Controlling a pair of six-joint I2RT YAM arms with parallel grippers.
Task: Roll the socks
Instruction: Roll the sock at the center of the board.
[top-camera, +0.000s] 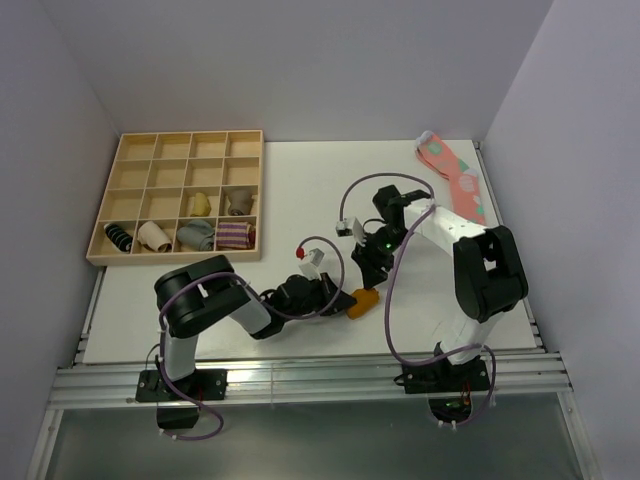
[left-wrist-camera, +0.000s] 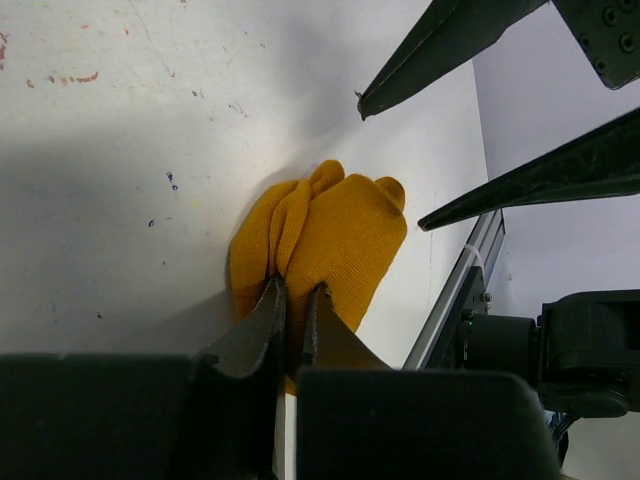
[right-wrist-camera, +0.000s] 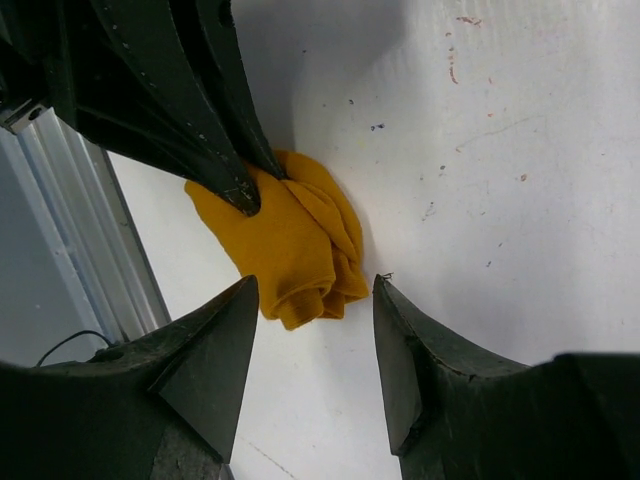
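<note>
On table (top-camera: 300, 180), left gripper (left-wrist-camera: 295, 292) pinches mustard sock (left-wrist-camera: 345, 235)

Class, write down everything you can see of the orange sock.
The sock is a mustard-orange knit, soft and bunched into a folded lump with rounded lobes at one end. No cuff shows. It lies on the white table, close to the arms' edge. The left hand is shut on a fold of it. The right hand is open around the other end; whether it touches the sock cannot be told.
</note>
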